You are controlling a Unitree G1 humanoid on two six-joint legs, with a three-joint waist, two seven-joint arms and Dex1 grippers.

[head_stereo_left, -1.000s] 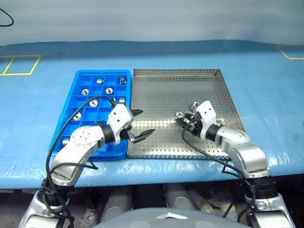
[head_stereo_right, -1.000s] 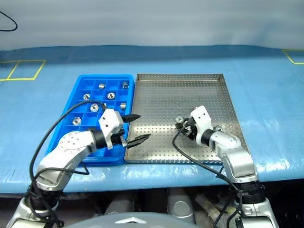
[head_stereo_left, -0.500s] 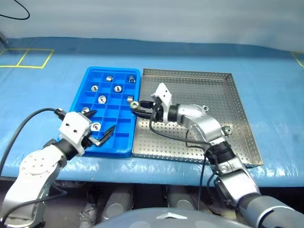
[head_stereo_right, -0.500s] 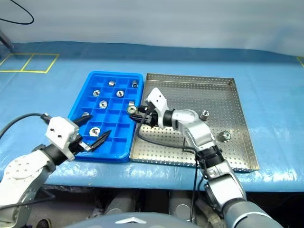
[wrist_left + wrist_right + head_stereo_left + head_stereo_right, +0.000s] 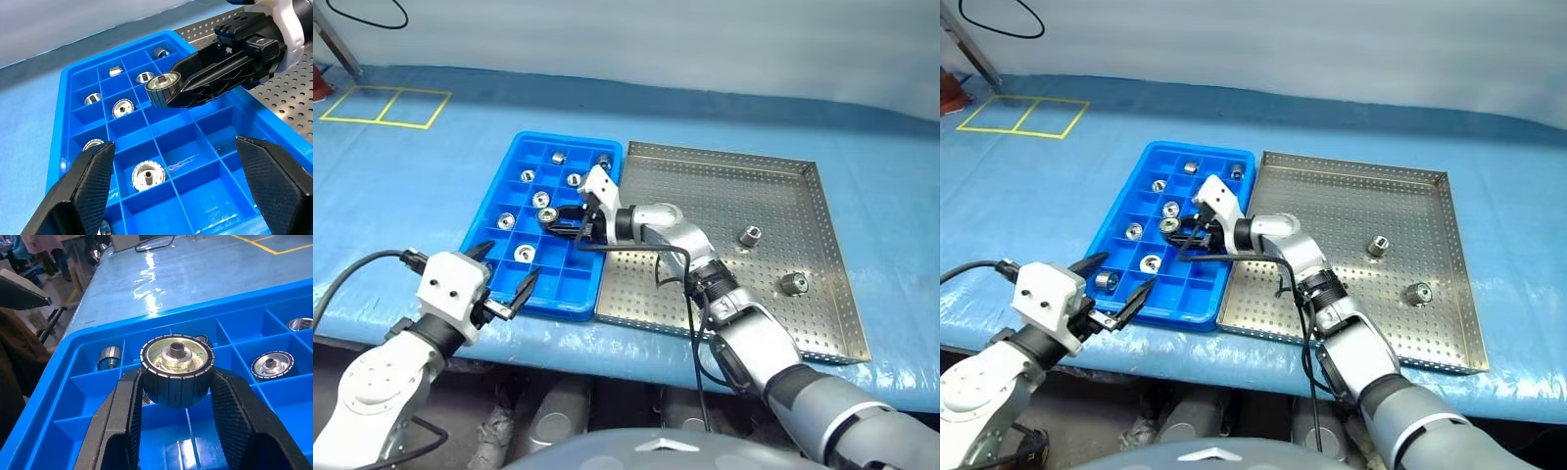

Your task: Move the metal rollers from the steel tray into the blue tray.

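My right gripper (image 5: 551,217) is shut on a metal roller (image 5: 177,367) and holds it just above the middle compartments of the blue tray (image 5: 491,201), fingers pointing left. Several rollers lie in the tray's compartments, one of them (image 5: 146,176) near the front. Two more rollers (image 5: 750,235) (image 5: 793,284) sit on the right half of the steel tray (image 5: 754,176). At the blue tray's near left corner my left gripper (image 5: 504,274) stands open with nothing in it; its fingers (image 5: 90,186) spread wide over the front compartments.
The two trays sit side by side on a blue tablecloth (image 5: 401,186). Yellow tape squares (image 5: 386,106) mark the far left. A black cable (image 5: 656,257) trails from my right wrist across the steel tray. The table's front edge runs just below both trays.
My right gripper has carried the roller leftward off the steel tray to above the blue tray. The left gripper has drawn back to the tray's near left corner. The camera view has shifted too.
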